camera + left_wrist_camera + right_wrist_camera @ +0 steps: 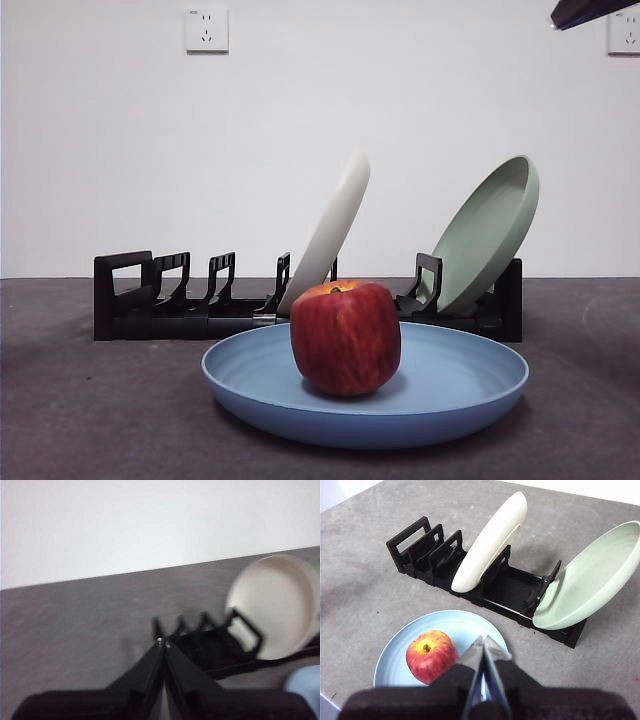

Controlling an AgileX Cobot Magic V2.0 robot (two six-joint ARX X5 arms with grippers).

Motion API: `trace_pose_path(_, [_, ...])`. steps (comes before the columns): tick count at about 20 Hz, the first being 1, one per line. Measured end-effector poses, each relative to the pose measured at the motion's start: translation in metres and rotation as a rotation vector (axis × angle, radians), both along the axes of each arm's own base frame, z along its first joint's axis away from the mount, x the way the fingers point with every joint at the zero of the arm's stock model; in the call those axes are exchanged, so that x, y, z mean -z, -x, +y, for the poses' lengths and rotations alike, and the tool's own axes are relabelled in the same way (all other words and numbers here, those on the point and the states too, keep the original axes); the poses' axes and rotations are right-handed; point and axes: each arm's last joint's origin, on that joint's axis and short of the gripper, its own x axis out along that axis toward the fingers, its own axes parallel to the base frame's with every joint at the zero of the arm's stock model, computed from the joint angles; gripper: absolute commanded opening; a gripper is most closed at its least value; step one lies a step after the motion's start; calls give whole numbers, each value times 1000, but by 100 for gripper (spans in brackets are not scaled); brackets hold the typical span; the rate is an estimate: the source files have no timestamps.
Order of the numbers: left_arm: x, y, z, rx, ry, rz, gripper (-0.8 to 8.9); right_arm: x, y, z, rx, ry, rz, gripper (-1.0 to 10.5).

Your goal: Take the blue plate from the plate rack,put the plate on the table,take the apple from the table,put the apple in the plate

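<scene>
Now I see the deep-red apple sitting in the round light-blue plate on the grey table, both my right gripper and left gripper clenched empty, so I'd simply keep clear.

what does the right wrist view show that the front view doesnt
Only the right wrist view shows the right gripper, jaws together, above the blue plate, and the apple's yellowish stem dip from above. Only the front view shows the wall sockets and a dark arm tip at the top corner. Both show the apple sitting in the blue plate on the table, with the cream plate and green plate leaning in the plate rack behind.
</scene>
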Motion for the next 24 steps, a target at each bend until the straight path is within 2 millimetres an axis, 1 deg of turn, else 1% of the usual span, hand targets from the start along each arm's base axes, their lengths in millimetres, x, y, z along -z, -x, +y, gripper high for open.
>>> trace_pose_path(4, [54,1,12,-133,6,-72,-3,0,0,0,0,0,0,-11])
trace_pose_path(7, [96,-3,16,-174,3,-53,-3,0,0,0,0,0,0,-11])
trace_pose_path(9, [114,-6,16,-177,6,-34,-3,0,0,0,0,0,0,-11])
trace_pose_path(10, [118,-7,16,-178,11,-19,-3,0,0,0,0,0,0,-11])
trace_pose_path(15, [123,-6,16,-178,19,24,-3,0,0,0,0,0,0,-11])
trace_pose_path(24, [123,-6,16,-179,19,24,-3,0,0,0,0,0,0,-11])
